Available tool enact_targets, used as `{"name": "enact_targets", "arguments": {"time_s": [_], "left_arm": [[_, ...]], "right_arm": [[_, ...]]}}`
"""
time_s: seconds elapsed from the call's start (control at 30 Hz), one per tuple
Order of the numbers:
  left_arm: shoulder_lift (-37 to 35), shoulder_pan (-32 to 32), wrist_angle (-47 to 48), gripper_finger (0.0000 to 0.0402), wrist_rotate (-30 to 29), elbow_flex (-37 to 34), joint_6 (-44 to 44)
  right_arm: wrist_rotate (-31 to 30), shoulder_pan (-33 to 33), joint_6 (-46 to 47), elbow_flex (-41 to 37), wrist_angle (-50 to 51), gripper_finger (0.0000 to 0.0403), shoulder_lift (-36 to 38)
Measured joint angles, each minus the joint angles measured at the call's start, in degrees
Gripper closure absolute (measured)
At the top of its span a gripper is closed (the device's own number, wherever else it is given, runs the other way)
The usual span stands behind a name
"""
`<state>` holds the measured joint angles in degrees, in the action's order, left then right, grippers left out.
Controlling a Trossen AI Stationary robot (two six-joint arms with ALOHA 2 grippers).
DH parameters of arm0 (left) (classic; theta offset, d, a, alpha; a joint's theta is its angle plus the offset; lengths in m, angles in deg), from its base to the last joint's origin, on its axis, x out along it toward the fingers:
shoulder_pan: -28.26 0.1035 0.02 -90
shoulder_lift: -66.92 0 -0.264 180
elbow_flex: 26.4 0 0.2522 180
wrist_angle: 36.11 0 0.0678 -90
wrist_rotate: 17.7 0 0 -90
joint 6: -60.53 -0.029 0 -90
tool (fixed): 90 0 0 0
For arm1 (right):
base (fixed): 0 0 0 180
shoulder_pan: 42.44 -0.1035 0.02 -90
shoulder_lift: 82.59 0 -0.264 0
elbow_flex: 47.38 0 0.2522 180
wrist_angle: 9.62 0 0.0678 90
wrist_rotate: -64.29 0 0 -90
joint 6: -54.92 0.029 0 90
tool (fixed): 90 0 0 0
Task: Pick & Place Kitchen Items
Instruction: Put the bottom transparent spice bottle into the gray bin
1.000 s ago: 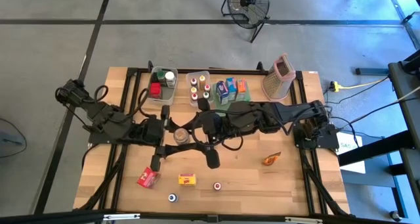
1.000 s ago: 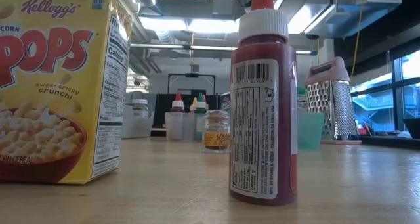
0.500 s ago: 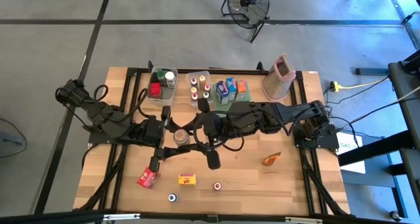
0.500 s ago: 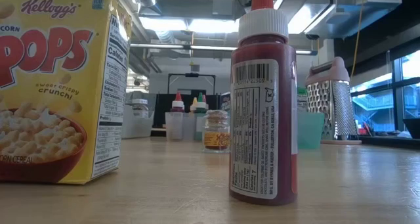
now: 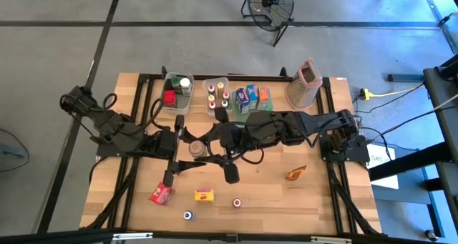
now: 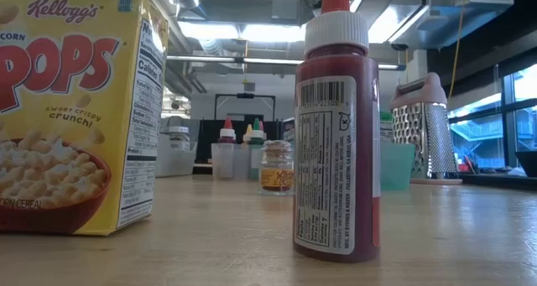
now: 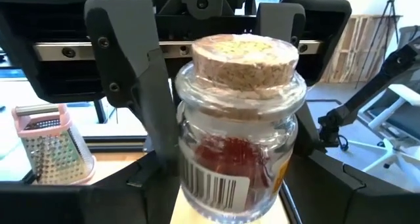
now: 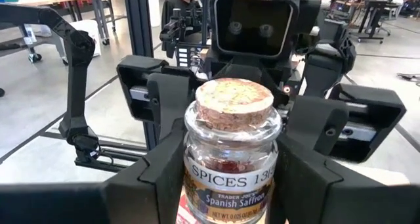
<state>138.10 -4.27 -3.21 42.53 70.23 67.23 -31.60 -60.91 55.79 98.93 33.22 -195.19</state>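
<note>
Right gripper (image 8: 230, 184) clamps the cork-stoppered glass saffron jar (image 8: 231, 155) between its fingers. Opposite, I see left gripper (image 7: 226, 178) bracketing it; grip uncertain.

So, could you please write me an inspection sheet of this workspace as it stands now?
Surface: wooden table, yellow carton and two small bottles in the middle front.
Job's things: saffron jar between both grippers; red carton, yellow carton and orange packet lie loose.
Clutter: box grater at the far edge, beside the clear bins.
Grippers: right gripper closed on the jar; left gripper around it.
Cables: black arm cables loop over the table; yellow cable on the floor.
Surroundings: floor fan.
</note>
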Motion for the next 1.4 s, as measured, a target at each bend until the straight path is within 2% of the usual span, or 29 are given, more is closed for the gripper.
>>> {"name": "enact_targets", "arguments": {"time_s": [0.3, 0.47, 0.57, 0.63, 0.77, 0.9, 1.0, 1.27, 1.4], "left_arm": [[-1.0, 0.0, 1.9, 0.0158, -0.2, 0.1, 0.0], [-1.8, 0.0, 8.1, 0.016, -0.7, 0.1, 1.2], [-2.7, -0.1, 12.6, 0.0158, -0.7, 0.1, 0.9], [-3.3, -0.4, 15.1, 0.0158, -0.8, 0.1, -3.0], [-4.1, -2.7, 15.7, 0.0161, -1.8, 0.1, -18.4], [-3.9, -5.5, 15.5, 0.0162, -3.4, 0.1, -35.9], [-3.2, -6.7, 15.4, 0.0162, -5.3, 0.0, -44.7], [-1.5, -7.1, 11.1, 0.0162, -6.6, 0.0, -58.9], [-0.3, -7.1, 10.6, 0.0162, -2.1, 0.0, -62.3]], "right_arm": [[-0.3, -0.4, 0.0, 0.4, 0.8, 0.021, 0.3], [-1.9, -1.0, 0.5, 2.3, 4.5, 0.021, 2.4], [-0.3, -0.9, 5.8, 2.2, 7.9, 0.021, 3.9], [1.8, -0.4, 11.0, 2.3, 11.9, 0.021, 4.2], [10.0, 1.3, 22.1, 2.3, 17.6, 0.021, 4.2], [19.6, 2.6, 29.3, 1.3, 18.8, 0.021, 3.2], [25.8, 3.1, 33.2, 1.2, 18.3, 0.021, 1.6], [34.8, 3.5, 38.3, 1.2, 14.6, 0.021, -3.0], [37.5, 4.6, 39.2, 1.2, 11.7, 0.021, -4.7]]}}
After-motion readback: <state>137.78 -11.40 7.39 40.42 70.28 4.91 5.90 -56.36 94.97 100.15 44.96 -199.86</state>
